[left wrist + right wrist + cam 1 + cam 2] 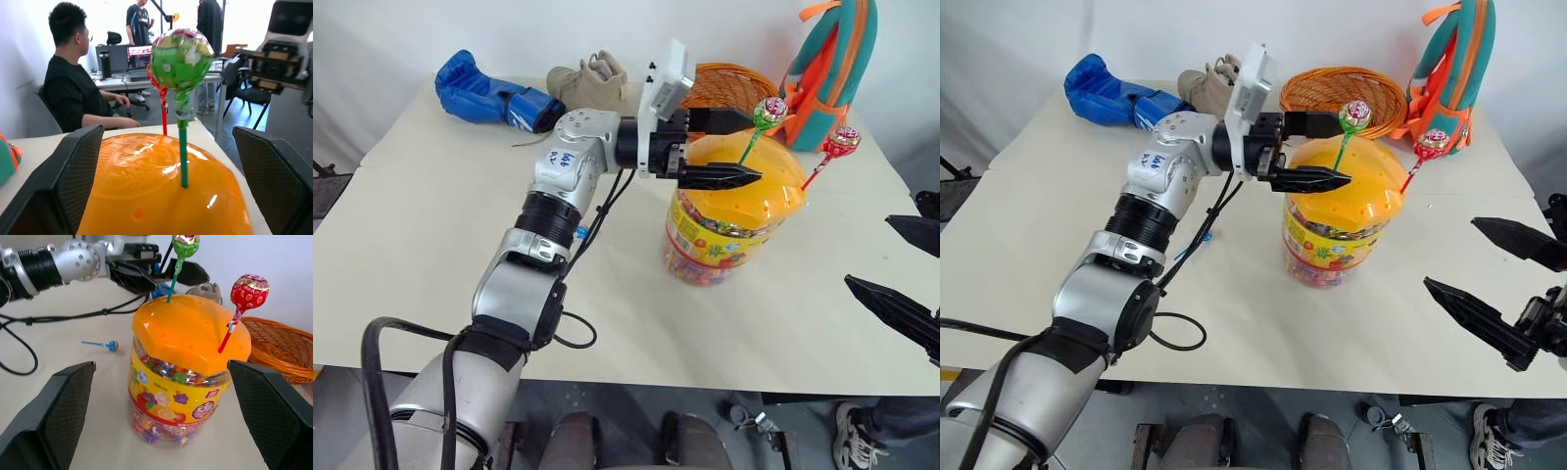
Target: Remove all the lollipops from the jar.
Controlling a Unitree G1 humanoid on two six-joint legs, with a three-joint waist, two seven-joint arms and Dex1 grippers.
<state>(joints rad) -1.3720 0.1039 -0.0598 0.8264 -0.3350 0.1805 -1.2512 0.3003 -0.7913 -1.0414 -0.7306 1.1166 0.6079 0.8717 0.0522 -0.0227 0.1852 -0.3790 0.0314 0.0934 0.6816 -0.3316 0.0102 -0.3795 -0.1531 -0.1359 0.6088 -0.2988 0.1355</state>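
From the head, the jar [729,220] sits right of centre with a green lollipop [770,111] and a red lollipop [843,141] standing in its lid, my left gripper [729,149] spread wide just left of the green stick, my right gripper [1494,284] released at the lower right edge. In my left wrist view the green stick rises mid-frame between my parted fingers [68,171], so I should ease forward until the stick lies squarely between them, pinch low and pull straight up. My right wrist view shows a blue lollipop [101,344] already on the table [58,333] at middle left.
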